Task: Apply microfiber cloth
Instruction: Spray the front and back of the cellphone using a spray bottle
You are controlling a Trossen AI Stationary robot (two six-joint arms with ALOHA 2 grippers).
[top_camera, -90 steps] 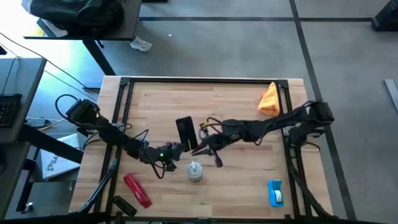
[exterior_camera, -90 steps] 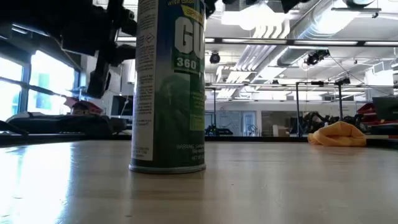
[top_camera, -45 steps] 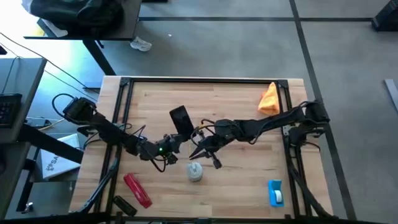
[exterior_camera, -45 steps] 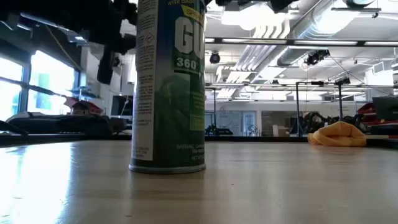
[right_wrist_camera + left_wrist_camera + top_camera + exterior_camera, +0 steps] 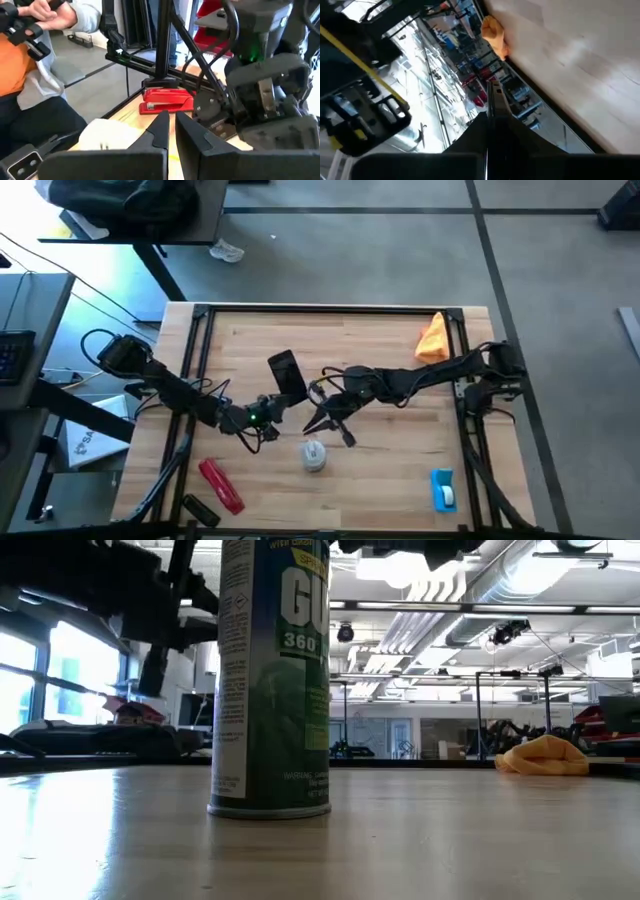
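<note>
Cloth work waits: the microfiber cloth (image 5: 433,340) lies at the upper right of the table (image 5: 390,460) in the high view, well apart from both grippers. My left gripper (image 5: 268,410) reaches mid-frame, jaws clamped on a flat black slab (image 5: 285,371) (raised for wiping, I judge). My right gripper (image 5: 322,420) stretches in opposite, jaws narrowly apart and empty.

Bare wooden tabletop (image 5: 380,465) lies open along the far edge up to the bright orange crumpled microfiber cloth (image 5: 433,340) at the far right corner. Mid-table is crowded: both dark arms meet around a black flat slab (image 5: 286,373), with a green-and-white spray can (image 5: 314,455) upright just in front
</note>
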